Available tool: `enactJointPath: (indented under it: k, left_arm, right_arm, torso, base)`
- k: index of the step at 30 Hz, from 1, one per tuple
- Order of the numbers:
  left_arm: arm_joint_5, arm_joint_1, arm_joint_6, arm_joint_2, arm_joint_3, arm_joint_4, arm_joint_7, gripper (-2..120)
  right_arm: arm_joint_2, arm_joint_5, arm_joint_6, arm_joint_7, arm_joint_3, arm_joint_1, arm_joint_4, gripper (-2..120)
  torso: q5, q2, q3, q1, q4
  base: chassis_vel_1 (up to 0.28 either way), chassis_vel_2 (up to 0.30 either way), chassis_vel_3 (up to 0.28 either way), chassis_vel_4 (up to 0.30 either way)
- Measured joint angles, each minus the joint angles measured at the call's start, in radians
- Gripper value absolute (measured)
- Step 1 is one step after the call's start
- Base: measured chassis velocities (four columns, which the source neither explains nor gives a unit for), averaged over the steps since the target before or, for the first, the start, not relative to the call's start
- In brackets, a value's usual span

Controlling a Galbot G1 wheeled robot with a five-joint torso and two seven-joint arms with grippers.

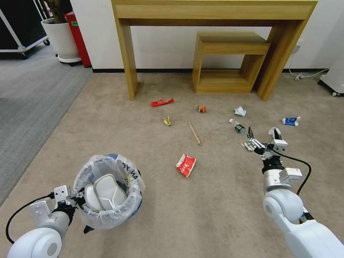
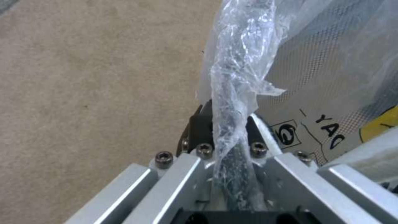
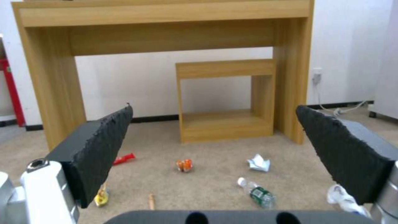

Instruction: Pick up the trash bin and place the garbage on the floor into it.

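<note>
Trash bin (image 1: 107,200) held off the floor (image 1: 215,215) by its bagged rim, clamped in left gripper (image 2: 226,130), white pieces inside, right gripper (image 1: 263,138) spread wide, empty, above garbage beside plastic bottle (image 1: 239,127).

A wooden table (image 1: 215,14) stands against the white wall (image 1: 161,46); a small wooden shelf (image 1: 229,62) sits under it on beige carpet (image 1: 215,200).

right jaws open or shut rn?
Open. In the right wrist view the right gripper has its two black pads set wide apart, carpet and litter visible between them, nothing held.
</note>
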Motion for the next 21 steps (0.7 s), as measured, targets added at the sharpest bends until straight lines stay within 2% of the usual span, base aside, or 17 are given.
enactJointPath:
  k: [10,21]
  left_arm:
    - [-0.099,-0.002,0.042,0.039,-0.019,-0.018,-0.037,1]
    - [-0.124,-0.006,0.05,0.064,-0.01,-0.005,-0.045,1]
  right_arm:
    - [-0.003,0.007,0.013,-0.004,-0.021,0.024,-0.006,100]
    - [-0.005,0.001,0.021,-0.008,-0.005,0.002,0.006,100]
  torso:
    - [0.0001,0.0,0.0,0.0,0.0]
    - [0.0001,0.0,0.0,0.0,0.0]
  base:
    - [0.0,0.0,0.0,0.0]
    - [0.0,0.0,0.0,0.0]
